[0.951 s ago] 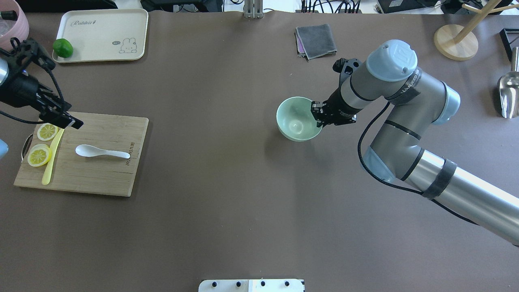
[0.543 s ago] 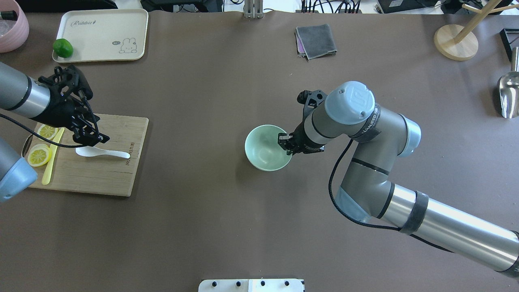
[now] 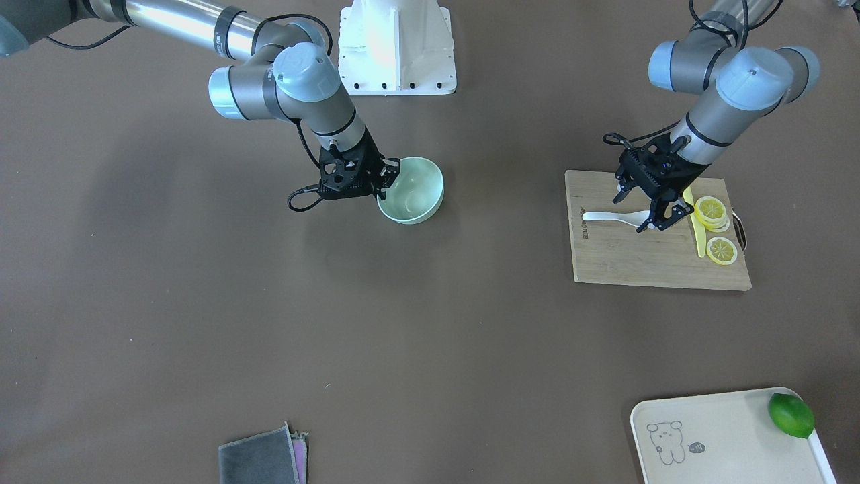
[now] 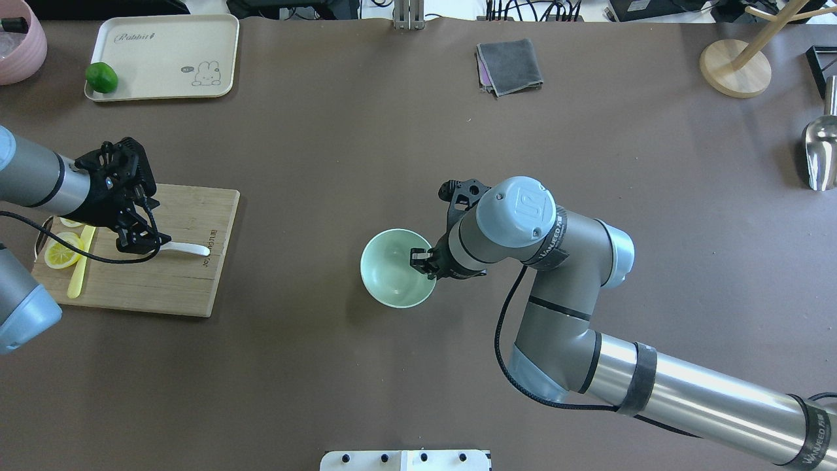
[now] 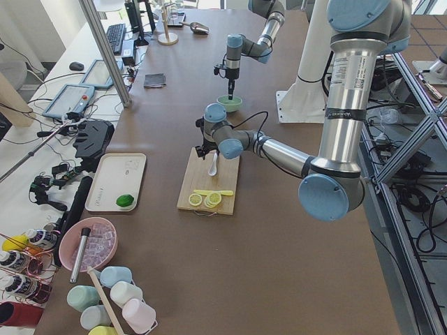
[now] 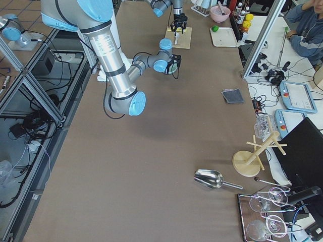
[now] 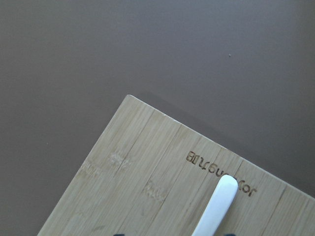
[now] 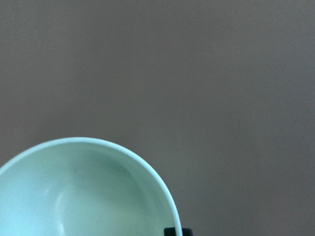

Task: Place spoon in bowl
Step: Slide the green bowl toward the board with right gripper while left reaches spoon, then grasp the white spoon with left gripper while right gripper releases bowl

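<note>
The white spoon point(image 4: 189, 248) lies on the wooden cutting board point(image 4: 163, 281), handle pointing right. My left gripper point(image 4: 139, 244) is open and down over the spoon's scoop, one finger on each side of it. The spoon's handle shows in the left wrist view point(image 7: 216, 206). My right gripper point(image 4: 422, 258) is shut on the right rim of the pale green bowl point(image 4: 392, 271) at mid-table. The bowl also shows in the front view point(image 3: 413, 188) and the right wrist view point(image 8: 74, 196). I cannot tell if the bowl rests on the table.
Lemon slices point(image 4: 62, 252) and a yellow knife point(image 4: 78, 278) lie at the board's left end. A cream tray point(image 4: 163, 46) with a lime point(image 4: 101, 77) stands at the back left. A grey cloth point(image 4: 510, 65), a wooden stand point(image 4: 735, 65) and a metal scoop point(image 4: 820, 154) are further right.
My right gripper has carried the bowl left and nearer the robot. My left gripper has come down from above the board's back edge over the spoon's scoop.
</note>
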{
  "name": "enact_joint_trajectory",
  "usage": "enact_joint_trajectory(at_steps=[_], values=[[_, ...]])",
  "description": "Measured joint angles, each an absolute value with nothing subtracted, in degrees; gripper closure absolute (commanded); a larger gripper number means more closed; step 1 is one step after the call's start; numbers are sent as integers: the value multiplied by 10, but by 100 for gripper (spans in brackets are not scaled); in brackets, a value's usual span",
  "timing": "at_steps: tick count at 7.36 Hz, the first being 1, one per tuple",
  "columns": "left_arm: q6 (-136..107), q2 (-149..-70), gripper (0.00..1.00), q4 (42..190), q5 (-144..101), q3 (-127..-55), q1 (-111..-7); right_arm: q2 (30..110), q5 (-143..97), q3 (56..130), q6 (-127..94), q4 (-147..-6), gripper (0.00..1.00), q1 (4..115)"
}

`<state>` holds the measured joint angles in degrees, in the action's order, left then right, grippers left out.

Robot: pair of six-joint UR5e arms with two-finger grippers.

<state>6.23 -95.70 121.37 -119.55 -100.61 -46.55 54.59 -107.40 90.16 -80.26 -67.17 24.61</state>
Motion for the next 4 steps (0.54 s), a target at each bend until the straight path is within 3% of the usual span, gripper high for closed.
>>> enact_joint_trajectory(at_steps=[1, 4], values=[[61, -956, 34, 1216, -1195, -1002, -457, 540, -1065, 899, -805, -672, 1, 240], [63, -953, 34, 1217, -1194, -997, -446, 530, -1034, 902, -828, -672, 0, 236]])
